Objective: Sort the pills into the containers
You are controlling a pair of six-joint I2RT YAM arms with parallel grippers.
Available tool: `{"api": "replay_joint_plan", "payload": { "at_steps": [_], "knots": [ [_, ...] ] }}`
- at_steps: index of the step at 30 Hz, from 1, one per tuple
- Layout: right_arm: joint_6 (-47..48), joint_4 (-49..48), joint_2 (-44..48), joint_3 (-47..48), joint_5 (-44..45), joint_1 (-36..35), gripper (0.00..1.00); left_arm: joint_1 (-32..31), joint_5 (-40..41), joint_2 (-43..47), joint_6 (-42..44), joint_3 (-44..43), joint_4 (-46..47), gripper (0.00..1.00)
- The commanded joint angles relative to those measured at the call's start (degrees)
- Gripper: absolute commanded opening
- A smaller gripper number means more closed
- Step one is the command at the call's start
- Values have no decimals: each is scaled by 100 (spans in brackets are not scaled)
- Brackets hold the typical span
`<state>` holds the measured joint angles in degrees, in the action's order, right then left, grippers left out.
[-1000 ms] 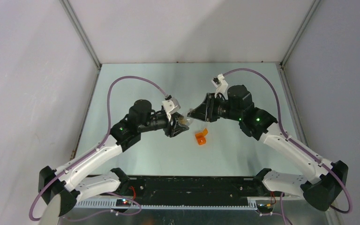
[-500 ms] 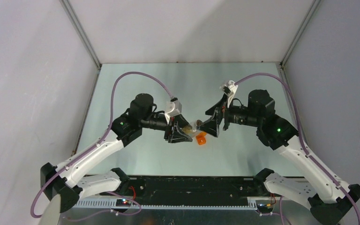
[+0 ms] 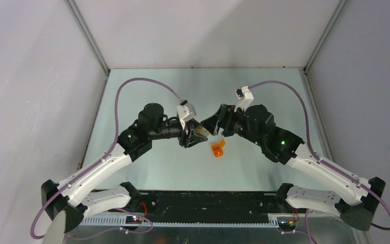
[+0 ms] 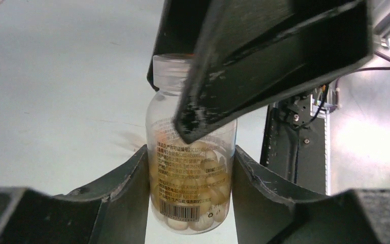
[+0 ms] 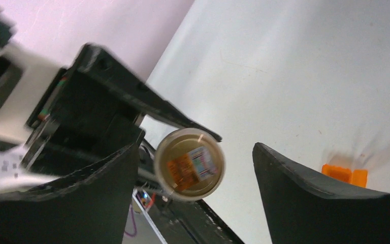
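My left gripper [image 4: 190, 195] is shut on the pale see-through vial [image 4: 190, 168] and holds it above the table. Whitish round pills [image 4: 183, 221] fill the vial's lower part. My right gripper [image 5: 195, 170] is open, its jaws standing on either side of the vial's capped end [image 5: 189, 163], with a clear gap on the right side. One right finger [image 4: 264, 61] crosses in front of the vial's upper part. From above, the two grippers [image 3: 195, 136] [image 3: 216, 124] meet at the vial [image 3: 204, 133]. The orange box [image 3: 217, 148] lies on the table just below them, and also shows in the right wrist view [image 5: 344, 175].
The grey table [image 3: 264, 91] is walled on the left, right and back. A black base rail [image 3: 208, 201] runs along the near edge between the arm bases.
My right gripper has swung in toward the vial and now brackets its capped end. My left gripper has shifted slightly, still holding the vial. The orange box has not moved.
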<state>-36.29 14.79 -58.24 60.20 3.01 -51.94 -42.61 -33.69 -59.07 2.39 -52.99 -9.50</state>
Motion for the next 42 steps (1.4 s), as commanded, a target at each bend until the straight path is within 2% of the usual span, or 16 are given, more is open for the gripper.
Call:
{"api": "replay_joint_plan", "payload": {
  "at_steps": [1,2,3,4,6,14,17,18,26,27,29,30,32,34,39,42],
  "knots": [
    [-915,104,-137,319,765,-65,69,-35,306,150,-145,36,405,7],
    [-970,95,-145,324,750,-69,60,-39,304,146,-157,55,414,7],
    [-1004,86,-144,324,752,-65,55,-37,285,133,-179,58,425,7],
    [-992,48,-135,323,719,-65,45,-37,276,129,-183,67,423,7],
    [-900,-18,-102,324,613,-65,37,-45,214,100,-194,69,403,7],
    [-162,-155,-55,321,-141,71,33,-39,-30,-32,-270,66,352,7],
    [476,-138,-42,318,-577,127,16,-39,-205,-60,-332,68,342,6],
    [620,-145,-28,309,-703,160,14,-42,-389,-83,-315,60,332,6],
    [2593,-862,398,-322,-3652,794,7,-44,-1902,-266,-253,-250,-36,3],
    [2602,-863,408,-331,-3778,884,10,-40,-1994,-251,-267,-243,9,2],
    [2387,-856,429,-336,-3707,974,33,-41,-1913,-213,-288,-206,80,0],
    [2181,-809,441,-334,-3369,984,69,-44,-1838,-203,-294,-191,97,0],
    [1823,-749,509,-334,-2547,902,96,-39,-1535,-172,-292,-158,139,0],
    [1430,-817,595,-314,-2084,818,99,-45,-1208,-137,-296,-122,165,0],
    [241,-742,667,-257,-707,601,97,-42,-401,16,-432,22,411,0],
    [-361,-268,486,-125,-104,354,84,-37,-54,75,-473,62,521,0]
  ]
}}
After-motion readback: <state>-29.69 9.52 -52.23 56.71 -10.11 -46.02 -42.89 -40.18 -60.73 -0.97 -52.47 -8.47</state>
